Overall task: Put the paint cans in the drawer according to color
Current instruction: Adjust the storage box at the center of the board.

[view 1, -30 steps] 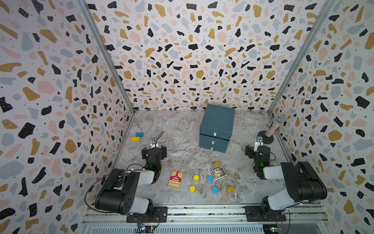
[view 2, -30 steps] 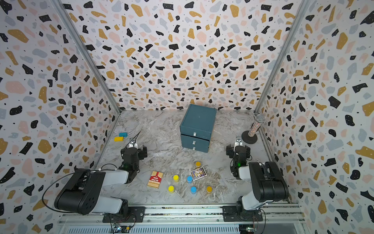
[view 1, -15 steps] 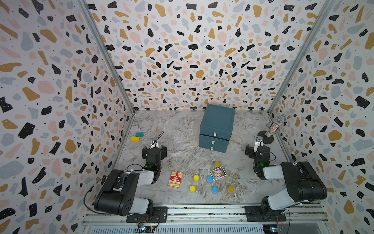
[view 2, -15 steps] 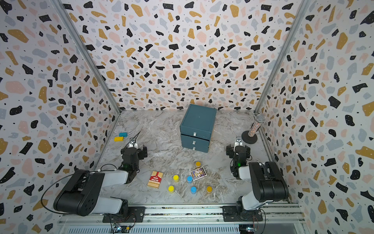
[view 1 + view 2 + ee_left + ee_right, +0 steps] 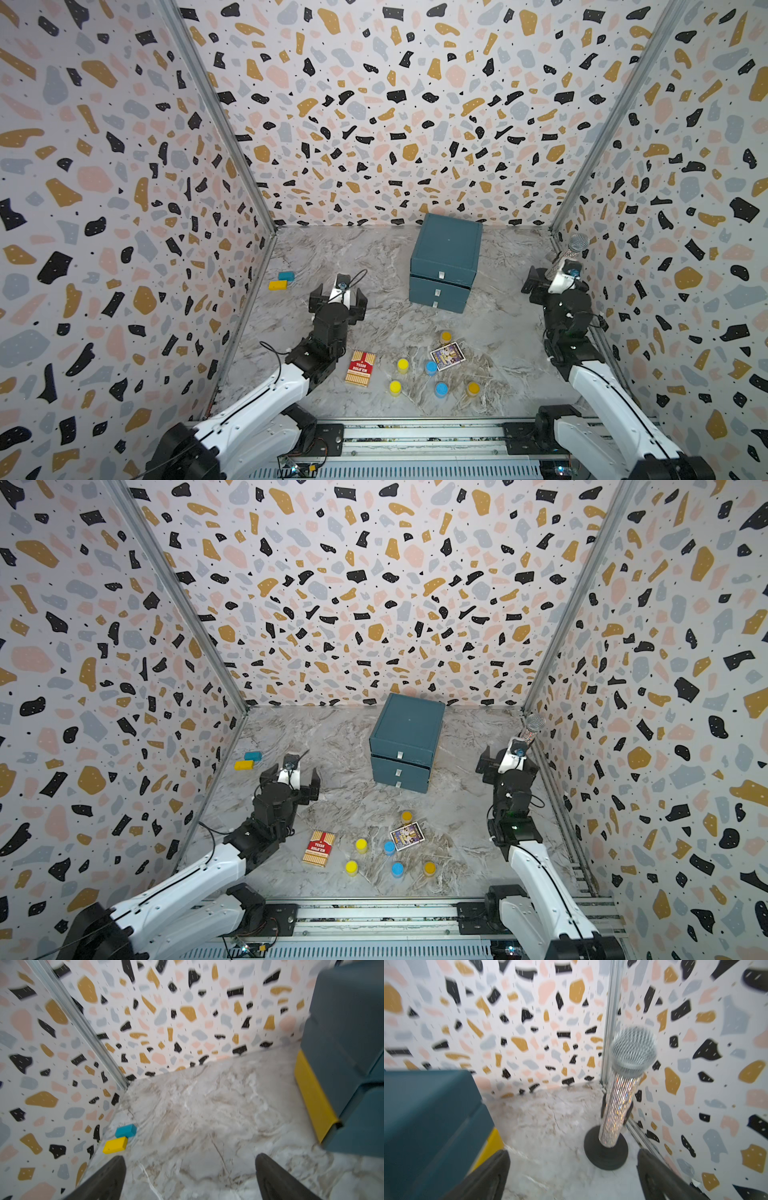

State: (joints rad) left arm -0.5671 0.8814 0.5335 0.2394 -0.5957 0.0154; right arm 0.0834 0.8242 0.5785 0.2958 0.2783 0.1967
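Observation:
The paint cans stand grouped near the front of the marble floor: two yellow, two light blue and two orange. The dark teal drawer stands behind them with all three fronts pushed in. My left gripper hangs open and empty over bare floor, left of the drawer. Over at the right wall, my right gripper is also open and empty, between the drawer and a microphone.
A red card box lies left of the cans. A small picture card pack lies among them. A glittery microphone on a black round base stands in the back right corner. Yellow and blue blocks lie by the left wall.

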